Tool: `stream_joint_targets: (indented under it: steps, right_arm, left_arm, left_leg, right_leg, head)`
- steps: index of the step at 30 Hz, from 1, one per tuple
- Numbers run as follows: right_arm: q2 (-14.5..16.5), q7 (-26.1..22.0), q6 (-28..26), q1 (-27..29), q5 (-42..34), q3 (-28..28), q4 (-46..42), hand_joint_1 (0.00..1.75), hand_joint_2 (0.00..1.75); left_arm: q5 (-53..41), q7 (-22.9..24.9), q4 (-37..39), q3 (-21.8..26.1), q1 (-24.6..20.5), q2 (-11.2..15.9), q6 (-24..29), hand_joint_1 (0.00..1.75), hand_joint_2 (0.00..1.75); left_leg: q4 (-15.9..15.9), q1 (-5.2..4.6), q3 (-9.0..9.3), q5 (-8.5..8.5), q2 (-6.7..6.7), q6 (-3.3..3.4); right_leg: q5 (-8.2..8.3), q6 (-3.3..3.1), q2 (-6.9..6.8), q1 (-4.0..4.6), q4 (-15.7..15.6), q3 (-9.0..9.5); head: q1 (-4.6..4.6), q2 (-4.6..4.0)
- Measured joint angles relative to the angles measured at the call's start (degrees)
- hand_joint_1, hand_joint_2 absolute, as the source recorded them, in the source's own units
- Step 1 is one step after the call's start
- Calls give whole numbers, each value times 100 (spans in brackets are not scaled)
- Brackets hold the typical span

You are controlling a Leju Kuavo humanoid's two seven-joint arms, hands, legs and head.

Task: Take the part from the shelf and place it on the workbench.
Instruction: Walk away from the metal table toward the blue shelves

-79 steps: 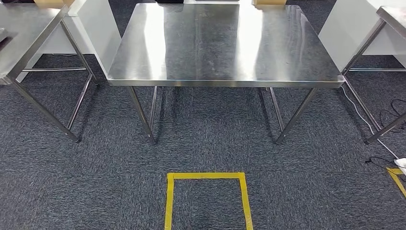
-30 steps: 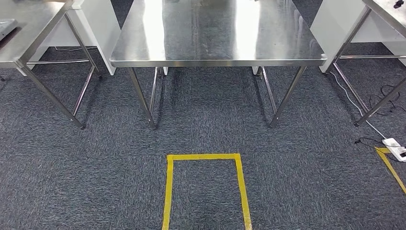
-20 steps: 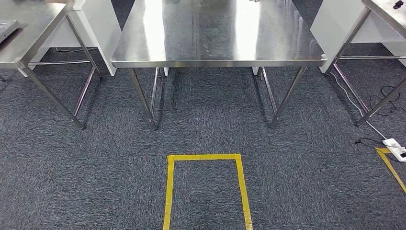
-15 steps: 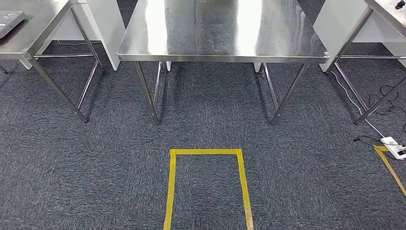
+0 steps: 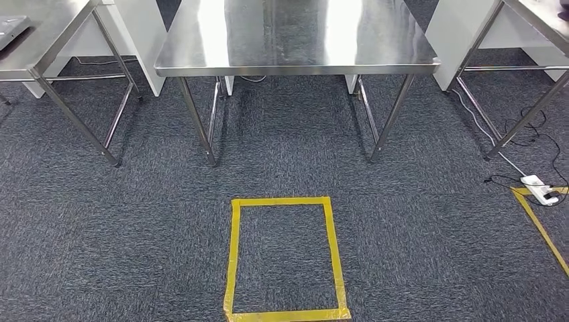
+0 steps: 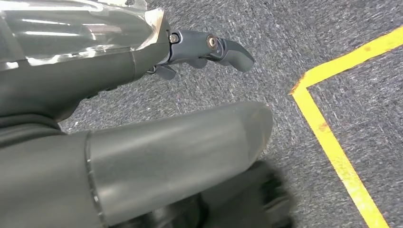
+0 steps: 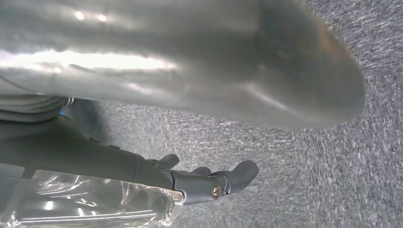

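Note:
A steel workbench (image 5: 295,40) with a bare, shiny top stands straight ahead across the dark carpet. My left hand (image 6: 95,80) hangs over the carpet, its dark fingers (image 6: 223,47) stretched out and apart from the thick thumb (image 6: 180,152), with nothing in it. My right hand (image 7: 119,161) hangs the same way, fingers (image 7: 237,175) extended and apart from the thumb (image 7: 214,61), holding nothing. A glossy clear cover lies over the back of each hand.
A yellow tape rectangle (image 5: 282,258) marks the floor in front of me, and a tape corner (image 6: 332,142) lies by my left hand. Steel tables stand at the left (image 5: 40,40) and right (image 5: 537,20). A power strip (image 5: 537,184) with cables lies on the carpet at the right.
The camera has moved back from the workbench: the tables have slid up the picture and the whole yellow rectangle has come into sight. Nothing on the floor has moved.

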Motion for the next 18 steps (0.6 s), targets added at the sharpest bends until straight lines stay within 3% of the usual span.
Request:
stream_joint_targets:
  steps: [2,4,5,7,9,10,11,12,14,16,18]
  right_arm:
    - [-4,4,21,-5,17,22,0,0,0]
    - [-13,2,39,-7,23,44,0,0,0]
    - [-16,1,44,-7,25,54,0,0,0]
    - [-16,-1,45,-11,28,69,1,0,0]
    - [-11,1,46,-11,31,83,2,0,0]
    - [-12,2,46,-10,32,87,2,0,0]
    - [-13,3,46,-10,32,88,2,0,0]
    - [-15,3,46,-12,31,89,2,0,0]
    - [-19,4,46,-25,32,91,2,0,0]
    - [-21,4,46,-34,32,94,2,0,0]
    - [-20,7,46,-32,26,95,2,0,0]
  left_arm:
    - [9,-16,0,18,7,3,5,0,0]
    - [19,-27,0,39,16,-2,7,0,0]
    - [22,-32,0,48,17,-4,7,0,0]
    - [25,-39,0,64,13,-7,6,0,0]
    - [25,-40,0,75,13,-3,4,0,0]
    - [24,-40,0,78,13,-1,1,0,0]
    - [22,-40,0,80,13,1,-2,0,0]
    - [22,-40,0,80,13,2,-5,0,0]
    - [20,-40,0,81,12,-1,-8,0,0]
    - [12,-40,0,80,9,-2,-7,0,0]
    - [2,-38,0,79,4,0,-4,0,0]
  left_leg:
    - [-224,-38,111,20,1,32]
    - [-274,-48,72,98,18,81]
    - [-308,-44,44,152,30,122]
    - [-354,-39,-46,263,59,194]
    - [-350,-53,-173,352,75,227]
    - [-344,-57,-233,393,85,224]
    - [-334,-59,-293,433,91,214]
    - [-320,-58,-347,466,95,200]
    - [-270,-66,-443,520,96,157]
    - [-221,-86,-498,570,98,96]
    - [-199,-100,-524,627,94,31]
  right_leg:
    - [48,75,-6,11,2,-21]
    - [70,152,-9,12,18,-59]
    - [1,166,-8,12,98,-112]
    - [-361,132,-6,-5,594,-334]
    - [-757,127,-6,-33,1341,-600]
    - [-837,164,-7,-47,1579,-649]
    - [-812,226,-7,-60,1606,-584]
    - [-707,295,-8,-69,1411,-406]
    - [-485,379,-10,-87,537,178]
    - [-406,324,10,-60,-72,543]
    - [-386,226,31,-25,-136,529]
  head:
    - [12,0]
    - [22,1]
    - [34,1]
    - [84,1]
    - [129,1]
    - [140,0]
    - [148,0]
    - [159,0]
    - [182,0]
    - [181,1]
    - [161,1]
